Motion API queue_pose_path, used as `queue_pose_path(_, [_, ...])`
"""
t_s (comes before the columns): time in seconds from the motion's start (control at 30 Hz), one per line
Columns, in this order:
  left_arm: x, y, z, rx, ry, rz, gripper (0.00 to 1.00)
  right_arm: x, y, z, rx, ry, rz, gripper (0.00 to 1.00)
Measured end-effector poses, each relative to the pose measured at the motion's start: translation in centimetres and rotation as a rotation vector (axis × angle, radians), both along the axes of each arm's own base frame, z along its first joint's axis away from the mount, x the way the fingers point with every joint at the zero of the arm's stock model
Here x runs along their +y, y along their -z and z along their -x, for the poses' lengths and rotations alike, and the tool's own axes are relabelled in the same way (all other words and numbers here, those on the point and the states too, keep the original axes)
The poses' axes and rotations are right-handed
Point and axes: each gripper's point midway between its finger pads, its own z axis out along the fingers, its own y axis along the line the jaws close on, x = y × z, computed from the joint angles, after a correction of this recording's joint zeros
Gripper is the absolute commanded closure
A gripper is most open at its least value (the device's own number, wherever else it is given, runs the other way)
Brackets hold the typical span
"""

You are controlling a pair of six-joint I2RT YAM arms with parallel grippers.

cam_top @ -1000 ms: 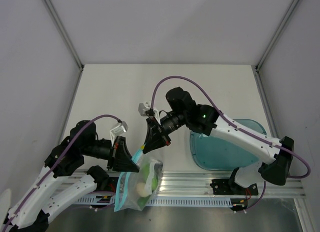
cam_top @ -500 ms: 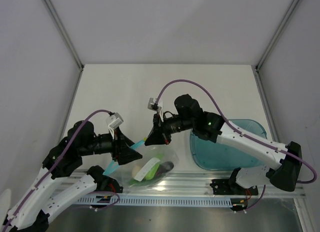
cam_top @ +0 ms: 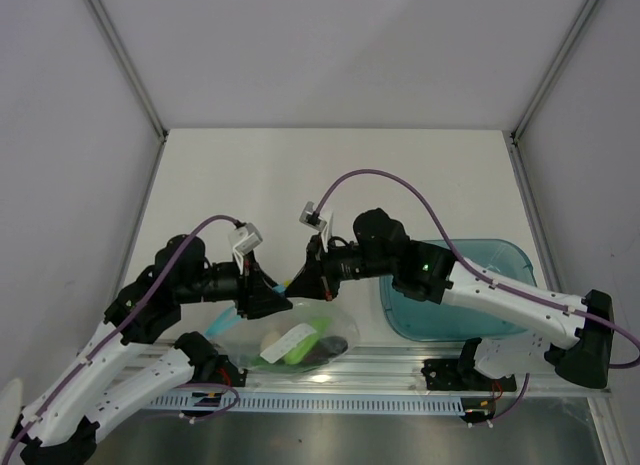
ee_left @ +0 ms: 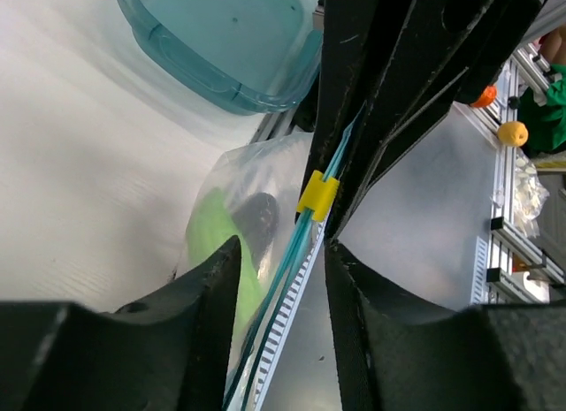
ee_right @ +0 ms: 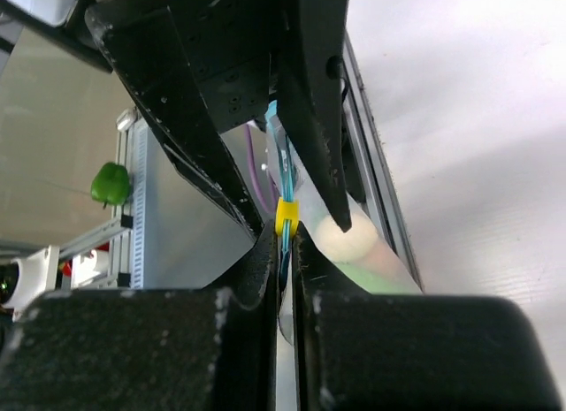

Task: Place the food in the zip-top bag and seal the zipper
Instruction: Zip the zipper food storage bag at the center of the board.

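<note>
The zip-top bag [cam_top: 300, 337] hangs at the table's near edge, holding a cream egg [cam_top: 270, 341], a light green cucumber [cam_top: 300, 348] and a dark eggplant [cam_top: 335, 343]. Its zipper [cam_top: 250, 310] runs up to the right. My right gripper [ee_right: 283, 243] is shut on the zipper [ee_right: 281, 177] just below a yellow slider [ee_right: 285, 215]; the egg [ee_right: 345, 239] shows behind. My left gripper [ee_left: 283, 252] is open, its fingers [ee_left: 208, 287] either side of the zipper [ee_left: 296, 247] without touching it. The slider [ee_left: 317, 194], cucumber [ee_left: 212, 243] and eggplant [ee_left: 258, 227] show there. The two grippers [cam_top: 290, 290] almost meet.
The teal tray [cam_top: 520, 260] sits right of the bag, under my right arm, and shows in the left wrist view [ee_left: 221, 75]. An aluminium rail [cam_top: 400, 370] runs along the near edge. A green toy [ee_right: 110, 183] lies beyond the rail, off the table.
The bag has swung from hanging upright to lying nearly level, with the food spread along it. Both grippers have closed in on each other along the zipper, the right one lower than before.
</note>
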Motion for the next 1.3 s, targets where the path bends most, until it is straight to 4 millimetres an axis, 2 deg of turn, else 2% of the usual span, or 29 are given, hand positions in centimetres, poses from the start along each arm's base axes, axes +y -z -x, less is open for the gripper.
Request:
queue_pose_path(0.03, [0.0, 0.1, 0.0, -0.001, 0.002, -0.003, 0.68, 0.0, 0.0, -0.2, 0.002, 0.012, 0.002, 1.0])
queue_pose_path(0.1, [0.0, 0.3, -0.1, -0.001, 0.004, -0.008, 0.78, 0.0, 0.1, -0.6, 0.002, 0.037, 0.005, 1.0])
queue_pose_path(0.13, [0.0, 0.5, -0.1, 0.001, 0.006, -0.012, 0.89, 0.0, 0.1, -0.7, 0.002, 0.047, 0.005, 1.0])
queue_pose_path(0.17, [0.0, 0.7, -0.1, 0.004, 0.006, -0.016, 0.94, -0.1, 0.2, -0.8, 0.002, 0.059, 0.007, 1.0])
queue_pose_path(0.2, [0.0, 0.9, 0.0, 0.009, 0.008, -0.019, 0.97, -0.3, 0.3, -0.9, 0.001, 0.065, 0.01, 0.97])
queue_pose_path(0.23, [-0.1, 1.1, 0.0, 0.015, 0.008, -0.024, 0.99, -0.4, 0.5, -0.9, 0.0, 0.072, 0.012, 0.87])
queue_pose_path(0.47, [-0.2, 2.0, -0.1, 0.05, 0.014, -0.051, 0.99, -1.2, 1.6, -0.9, -0.01, 0.098, 0.044, 0.72])
queue_pose_path(0.53, [-0.2, 2.0, 0.0, 0.055, 0.015, -0.054, 0.99, -1.6, 2.1, -0.7, -0.013, 0.099, 0.048, 0.71])
queue_pose_path(0.67, [0.0, 2.0, 0.5, 0.061, 0.03, -0.05, 0.99, -2.5, 2.6, -0.3, -0.022, 0.1, 0.047, 0.76])
queue_pose_path(0.77, [0.0, 1.7, 0.9, 0.058, 0.045, -0.036, 0.99, -2.8, 2.6, -0.2, -0.038, 0.1, 0.034, 0.91])
queue_pose_path(0.83, [0.0, 1.4, 1.3, 0.059, 0.059, -0.023, 1.0, -2.7, 2.4, -0.1, -0.051, 0.093, 0.018, 0.94])
queue_pose_path(0.9, [0.1, 1.1, 1.7, 0.06, 0.074, -0.01, 1.0, -2.6, 2.2, 0.1, -0.057, 0.083, 0.008, 0.88])
queue_pose_path(0.93, [0.1, 1.0, 1.9, 0.064, 0.079, -0.004, 0.99, -2.5, 2.1, 0.2, -0.06, 0.075, 0.002, 0.81])
queue_pose_path(1.0, [0.0, 0.8, 2.2, 0.066, 0.093, 0.007, 0.99, -2.3, 1.7, 0.5, -0.073, 0.058, -0.015, 0.77])
queue_pose_path(1.03, [0.0, 0.7, 2.3, 0.069, 0.098, 0.011, 1.0, -2.2, 1.5, 0.6, -0.08, 0.048, -0.023, 0.78])
queue_pose_path(1.13, [-0.1, 0.7, 2.5, 0.073, 0.112, 0.019, 0.99, -2.1, 1.3, 0.8, -0.09, 0.032, -0.036, 0.92])
queue_pose_path(1.23, [-0.1, 0.7, 2.7, 0.078, 0.12, 0.025, 0.99, -1.9, 1.5, 0.9, -0.095, 0.016, -0.033, 1.0])
queue_pose_path(1.3, [-0.2, 0.9, 2.7, 0.084, 0.123, 0.024, 1.0, -1.7, 1.8, 1.0, -0.092, 0.005, -0.027, 1.0])
